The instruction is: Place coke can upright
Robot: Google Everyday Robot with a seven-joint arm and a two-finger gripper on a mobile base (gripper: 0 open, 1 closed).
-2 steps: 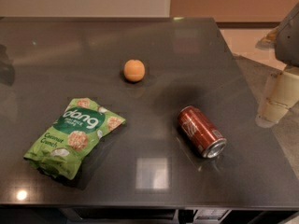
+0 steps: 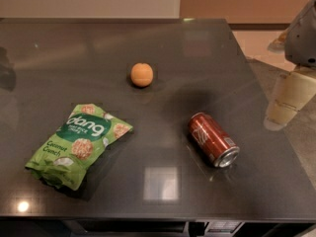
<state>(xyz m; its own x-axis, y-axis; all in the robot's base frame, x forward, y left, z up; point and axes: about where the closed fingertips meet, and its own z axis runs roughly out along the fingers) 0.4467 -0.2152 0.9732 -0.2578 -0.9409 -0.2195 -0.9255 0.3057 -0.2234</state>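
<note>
While the coke can point(image 2: 212, 139) lies on its side on the table point(image 2: 197, 48), right of and nearer than the orange point(image 2: 142, 74), the end effector point(image 2: 289, 100) hangs farther right of the orange, past the table edge. Spread or pressed together: spread. Judgement: can is light, thin-walled, smooth, prone to roll. Grip across mid-body, gently.

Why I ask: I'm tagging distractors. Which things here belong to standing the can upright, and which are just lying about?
Part of the job:
- coke can, lying on its side
- tool, at the right edge of the view, apart from the can

Just lying about:
- orange
- green snack bag
</note>
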